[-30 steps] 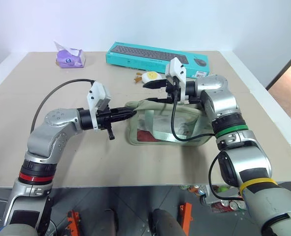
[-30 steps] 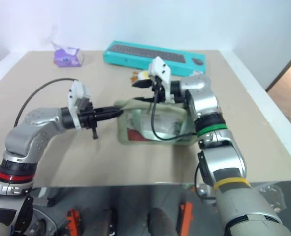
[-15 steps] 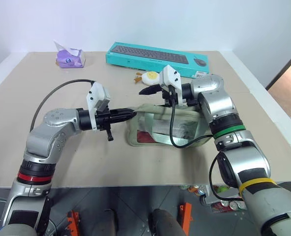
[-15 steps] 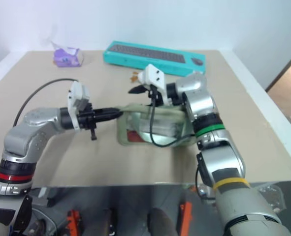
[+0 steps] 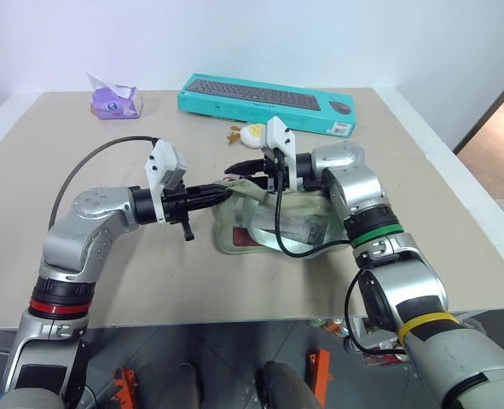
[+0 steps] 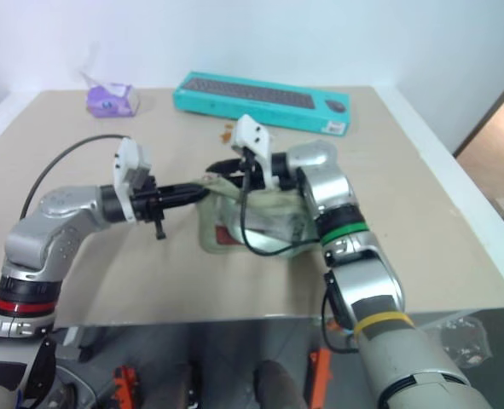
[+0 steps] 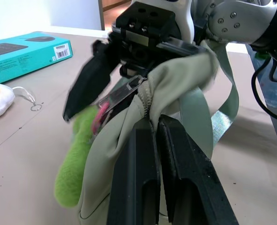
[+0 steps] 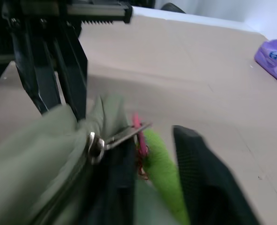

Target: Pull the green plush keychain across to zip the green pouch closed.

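The green pouch [image 5: 277, 226] lies mid-table, its left end lifted. My left gripper [image 5: 226, 191] points right and is shut on the pouch's fabric edge [image 7: 143, 101] beside the zipper's end. My right gripper [image 5: 239, 170] points left and meets it over that same end. In the right wrist view the green plush keychain [image 8: 161, 164] and its pink clasp [image 8: 137, 129] fill the gap between the right fingers, which are open around it. The metal zipper pull [image 8: 122, 136] runs from the clasp to the pouch. In the left wrist view the plush [image 7: 75, 159] hangs below the right finger [image 7: 89, 86].
A teal keyboard box [image 5: 269, 92] lies along the table's far side. A yellow-and-white egg trinket [image 5: 253, 134] sits just behind the grippers. A purple tissue pack [image 5: 115, 102] is at the far left. The table's front edge [image 5: 234, 319] runs close below the pouch.
My right gripper has moved left along the pouch's top to the left gripper, and its fingers are still open around the keychain. The left gripper has held still.
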